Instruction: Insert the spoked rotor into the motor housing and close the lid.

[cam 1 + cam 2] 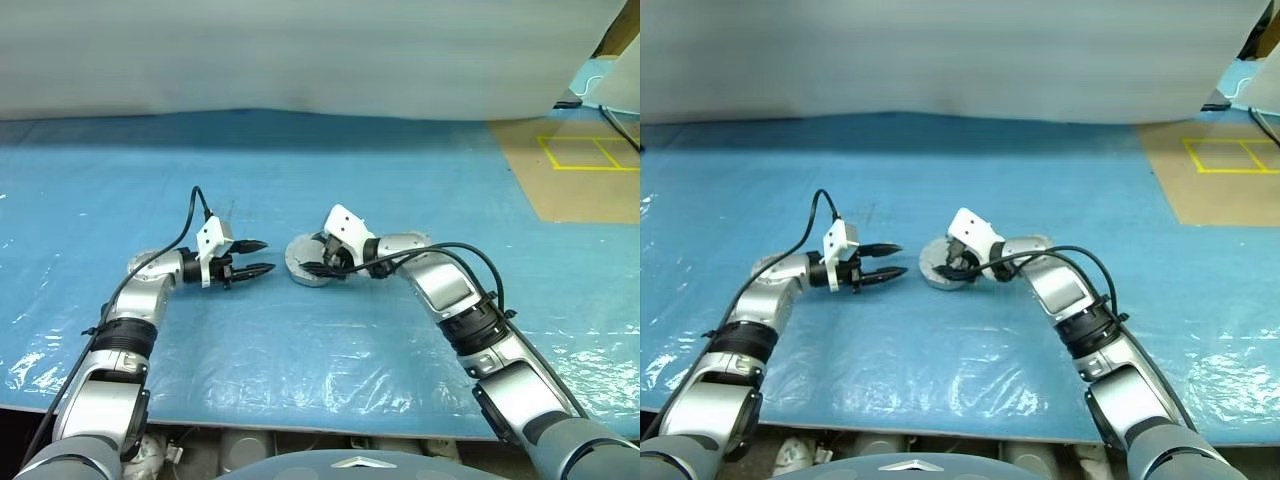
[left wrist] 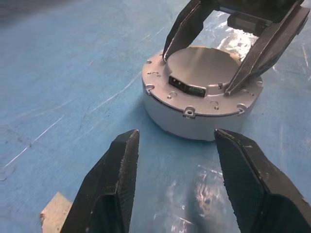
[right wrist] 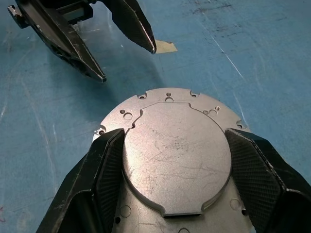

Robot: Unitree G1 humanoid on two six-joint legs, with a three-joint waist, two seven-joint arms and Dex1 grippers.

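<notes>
While the right gripper (image 3: 170, 160) straddles the lid (image 3: 177, 155) on the housing (image 2: 194, 114) mid-table, fingers spread, left gripper (image 1: 255, 257) hangs open, empty, nearby.

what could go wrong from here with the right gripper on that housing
1. The right gripper has its fingers either side of the raised plate on the motor housing. The plate looks low and smooth, so a squeeze might slip off.
2. The housing sits on shiny plastic sheeting; a sideways push may slide it.
3. The left gripper hangs open close beside the housing, so the two grippers could bump if either moves inward.
</notes>
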